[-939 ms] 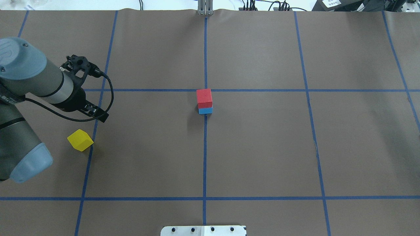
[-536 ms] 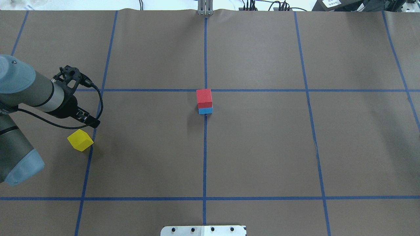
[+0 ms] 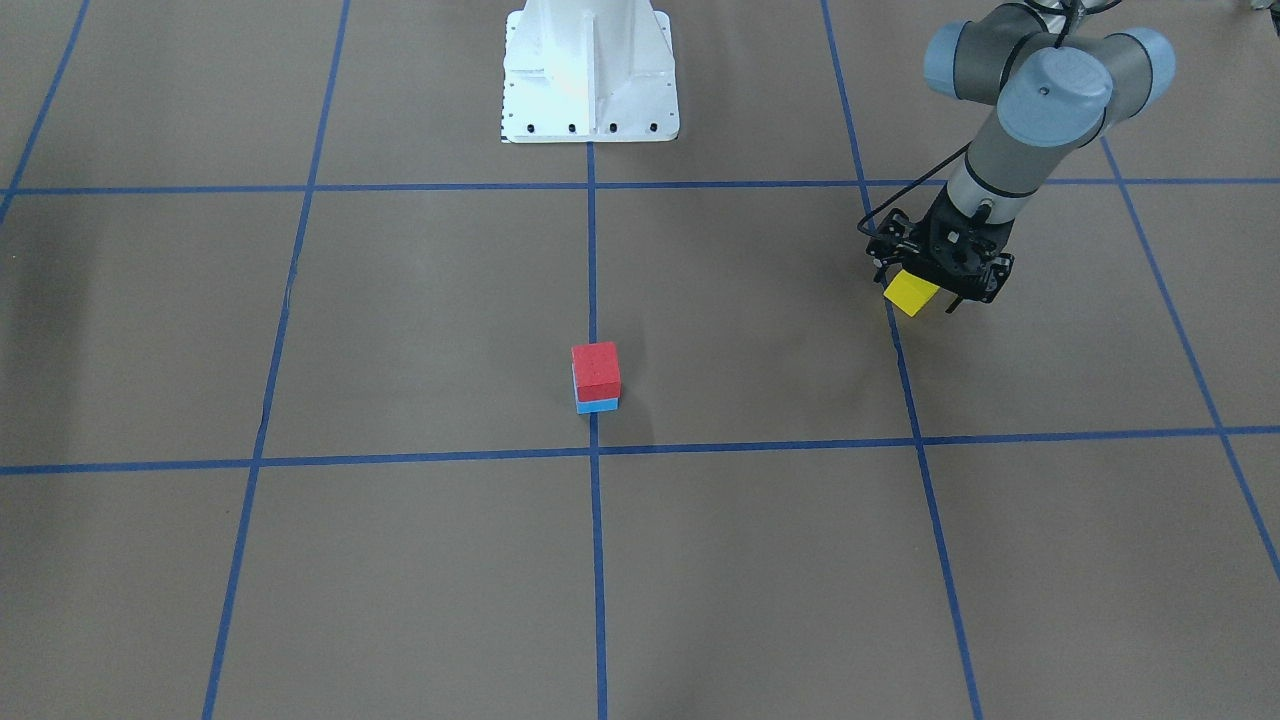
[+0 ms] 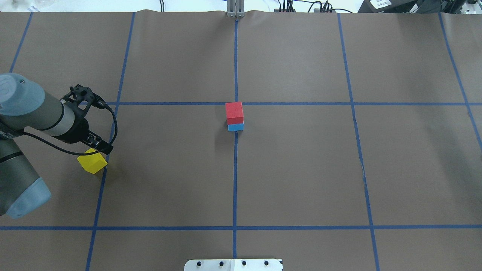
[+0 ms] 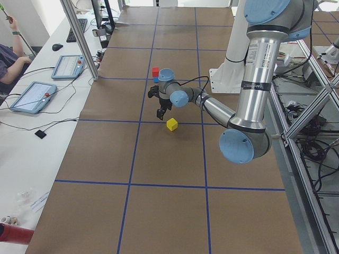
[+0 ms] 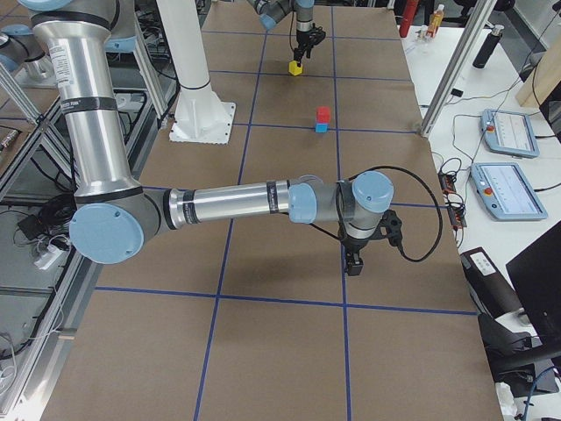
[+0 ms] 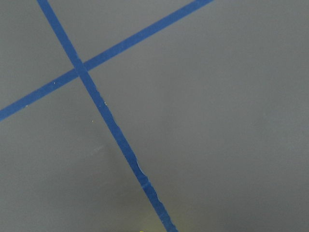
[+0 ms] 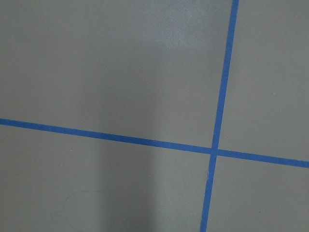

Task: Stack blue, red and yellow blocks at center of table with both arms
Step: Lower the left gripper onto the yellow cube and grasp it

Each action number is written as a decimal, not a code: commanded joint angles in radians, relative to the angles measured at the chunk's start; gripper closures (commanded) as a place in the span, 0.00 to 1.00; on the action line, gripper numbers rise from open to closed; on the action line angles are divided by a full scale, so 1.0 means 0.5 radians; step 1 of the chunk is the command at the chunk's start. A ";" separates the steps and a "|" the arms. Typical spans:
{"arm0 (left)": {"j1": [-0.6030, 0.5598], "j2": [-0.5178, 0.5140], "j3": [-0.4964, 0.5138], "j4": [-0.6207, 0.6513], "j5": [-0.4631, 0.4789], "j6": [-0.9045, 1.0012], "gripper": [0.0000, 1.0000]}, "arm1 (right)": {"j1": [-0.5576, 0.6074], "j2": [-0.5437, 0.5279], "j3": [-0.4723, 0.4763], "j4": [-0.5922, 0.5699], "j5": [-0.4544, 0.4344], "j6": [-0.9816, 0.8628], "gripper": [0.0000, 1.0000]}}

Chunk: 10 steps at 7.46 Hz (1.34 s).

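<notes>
A red block [image 4: 234, 111] sits on a blue block [image 4: 235, 127] at the table's center, also in the front view [image 3: 595, 368]. A yellow block [image 4: 92, 162] lies alone on the table at the left, turned at an angle. My left gripper [image 4: 98, 147] hovers just above its far edge and looks open and empty; in the front view the gripper [image 3: 928, 283] overlaps the yellow block [image 3: 908, 294]. My right gripper [image 6: 353, 263] shows only in the right side view, low over bare table far from the blocks; it is empty, but I cannot tell whether it is open.
Blue tape lines [image 4: 235, 180] grid the brown paper. The white robot base plate [image 3: 588, 70] stands at the robot's edge of the table. A metal post [image 5: 79, 39] and tablets [image 5: 32, 97] stand along the operators' side. Both wrist views show only paper and tape.
My left gripper has moved toward the robot and down, from beyond the yellow block to just over it. The blocks have not moved.
</notes>
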 commanded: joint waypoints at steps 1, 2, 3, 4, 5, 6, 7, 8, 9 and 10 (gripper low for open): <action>0.065 0.002 0.031 -0.002 0.010 -0.002 0.00 | 0.001 -0.002 -0.002 0.003 -0.003 0.000 0.01; 0.071 0.002 0.031 0.001 0.010 -0.002 0.00 | 0.001 -0.011 0.001 0.006 -0.003 0.000 0.01; 0.074 0.005 0.046 0.001 0.010 0.004 0.00 | 0.001 -0.014 0.001 0.009 -0.003 0.000 0.01; 0.074 0.005 0.071 0.001 0.013 0.007 0.00 | 0.001 -0.020 0.001 0.009 -0.003 0.000 0.01; 0.074 0.008 0.092 0.001 0.034 0.007 0.00 | 0.001 -0.027 0.001 0.012 -0.003 0.000 0.01; 0.077 0.008 0.105 -0.002 0.041 0.007 0.00 | 0.001 -0.027 0.004 0.012 -0.003 0.000 0.01; 0.080 0.017 0.117 -0.002 0.041 0.007 0.00 | 0.001 -0.027 0.013 0.012 -0.006 0.000 0.01; 0.083 0.035 0.117 -0.005 0.041 0.010 0.00 | 0.001 -0.027 0.013 0.012 -0.003 0.000 0.01; 0.086 0.063 0.114 -0.008 0.041 0.013 0.00 | 0.001 -0.027 0.016 0.012 -0.006 0.000 0.01; 0.086 0.090 0.111 -0.039 0.041 0.016 0.00 | 0.001 -0.027 0.016 0.012 -0.003 0.000 0.01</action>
